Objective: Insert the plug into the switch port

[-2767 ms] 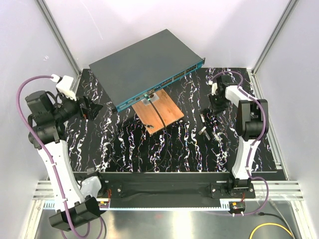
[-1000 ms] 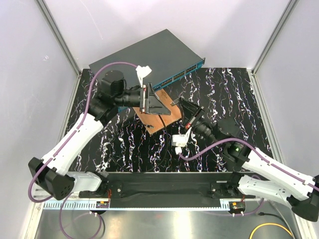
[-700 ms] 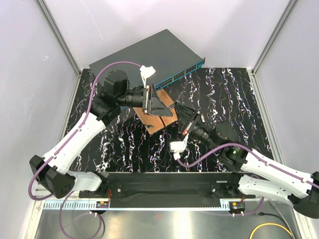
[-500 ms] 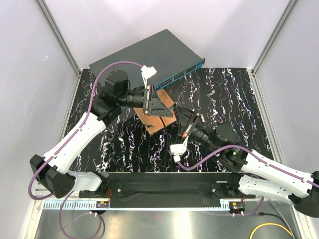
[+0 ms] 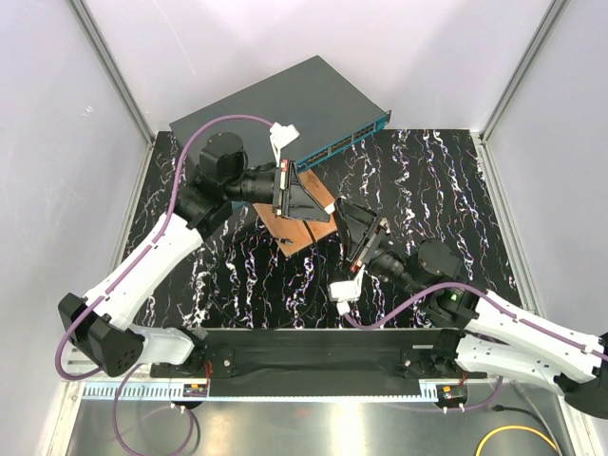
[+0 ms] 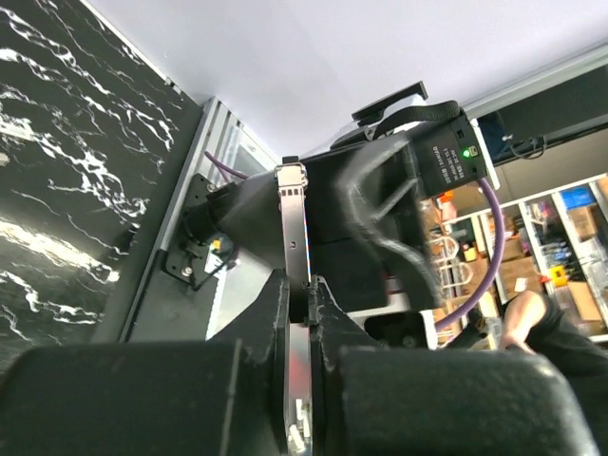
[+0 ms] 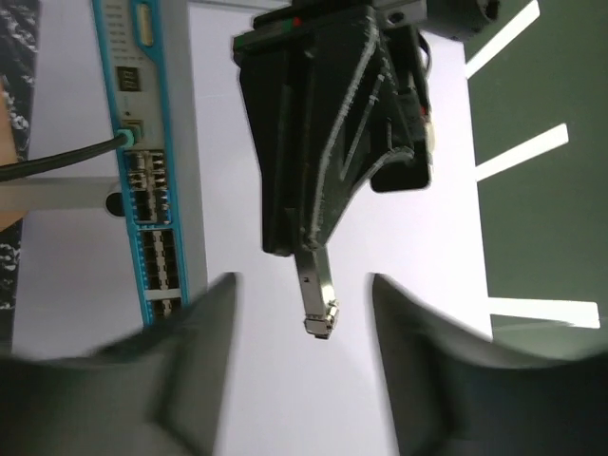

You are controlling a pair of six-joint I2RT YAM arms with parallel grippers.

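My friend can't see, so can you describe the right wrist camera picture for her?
The left gripper, shut on a thin silver plug, fills the middle. The switch's blue port face runs down the left edge, apart from the plug.

Place: a robotics lab test cell.
Enclosure: white panels (image 5: 47,142) set in aluminium posts (image 5: 114,81) wall in a black marbled mat (image 5: 446,180).
Rig: left arm (image 5: 142,266) and right arm (image 5: 513,328), bolted to a rail (image 5: 313,356) at the near edge.
Hardware: a network switch (image 5: 275,109).
Beyond the cell: in the left wrist view, storage shelves (image 6: 560,237) stacked with boxes.
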